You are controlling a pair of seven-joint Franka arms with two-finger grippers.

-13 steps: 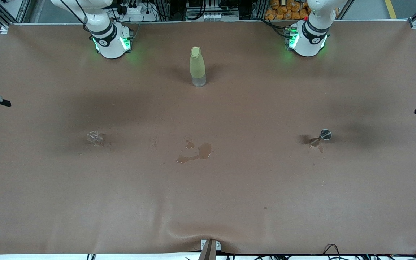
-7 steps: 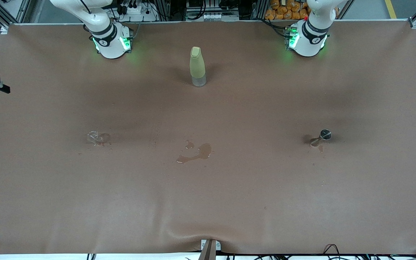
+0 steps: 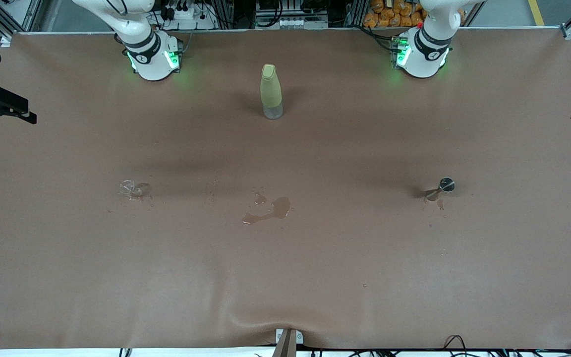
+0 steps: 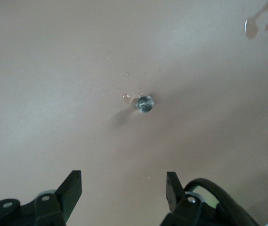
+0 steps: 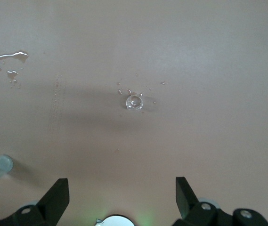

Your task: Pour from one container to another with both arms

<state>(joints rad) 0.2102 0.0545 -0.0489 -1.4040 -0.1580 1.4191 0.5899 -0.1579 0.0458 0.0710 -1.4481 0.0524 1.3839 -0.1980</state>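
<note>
Standing upright on the brown counter (image 3: 285,277), long axis vertical, a small metal cup (image 3: 446,185) sits toward the left arm's end, its open mouth pointing up. Toward the right arm's end sits a small clear glass cup (image 3: 128,188), which seems also to be upright with its mouth up, though its clear body is hard to read. Between them, slightly nearer the front camera, lies a puddle (image 3: 270,210) of spilled liquid. A yellow-green bottle (image 3: 270,91) stands upright between the two arm bases.

Hanging high over the counter above the metal cup, the left gripper (image 4: 123,186) has its fingers spread wide and grips nothing. Above the clear glass cup the right gripper (image 5: 122,195) hovers, fingers fully apart and likewise empty.
</note>
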